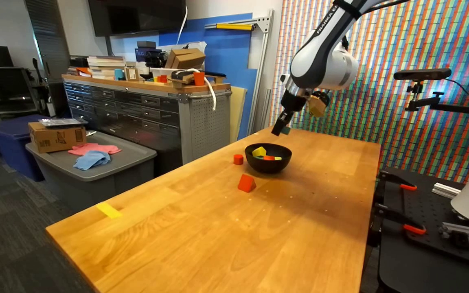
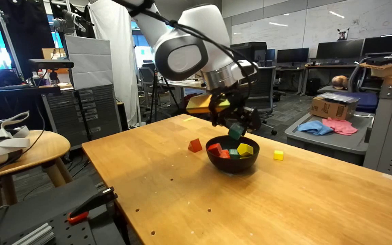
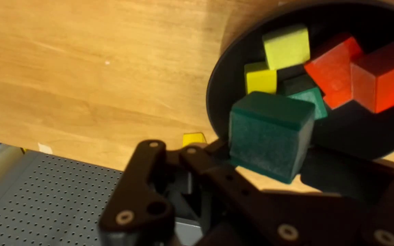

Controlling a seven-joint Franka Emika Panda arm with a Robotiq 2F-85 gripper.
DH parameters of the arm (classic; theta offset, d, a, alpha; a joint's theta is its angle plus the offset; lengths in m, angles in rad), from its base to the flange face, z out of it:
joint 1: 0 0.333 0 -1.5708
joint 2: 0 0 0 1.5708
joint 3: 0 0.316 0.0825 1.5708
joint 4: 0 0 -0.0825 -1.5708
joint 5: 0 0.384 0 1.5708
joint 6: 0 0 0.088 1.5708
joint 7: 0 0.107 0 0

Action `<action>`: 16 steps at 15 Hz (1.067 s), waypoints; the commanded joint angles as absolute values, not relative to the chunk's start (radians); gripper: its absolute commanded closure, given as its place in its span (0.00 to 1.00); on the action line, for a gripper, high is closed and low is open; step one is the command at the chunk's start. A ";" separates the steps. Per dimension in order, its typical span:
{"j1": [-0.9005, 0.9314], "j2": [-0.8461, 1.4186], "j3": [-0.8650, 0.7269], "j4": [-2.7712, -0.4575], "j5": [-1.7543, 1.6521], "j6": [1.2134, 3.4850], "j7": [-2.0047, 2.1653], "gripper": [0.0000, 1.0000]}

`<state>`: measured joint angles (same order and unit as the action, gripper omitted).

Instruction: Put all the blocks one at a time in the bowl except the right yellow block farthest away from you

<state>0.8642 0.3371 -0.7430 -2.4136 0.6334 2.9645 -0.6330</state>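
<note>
Pincer grips green block near bowl; looks like delivery step. Next likely: centre over bowl, lower, release.

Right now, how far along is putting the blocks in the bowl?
Done: two yellow blocks, two red blocks and one green block lie in the bowl. In hand: the fingers grip a second green block, not yet released. Left: a red wedge and a small red block on the table. The yellow block beside the bowl still has to go in too.
</note>
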 commanded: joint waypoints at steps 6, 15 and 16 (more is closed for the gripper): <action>0.608 0.335 -0.571 -1.977 0.091 2.365 -0.360 0.84; 0.129 0.464 -0.057 -1.790 -0.010 2.192 -0.335 0.84; 0.111 0.477 -0.037 -1.787 -0.013 2.197 -0.329 0.84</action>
<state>0.1805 0.4229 -0.1129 -1.8467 0.0037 2.2245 -0.3538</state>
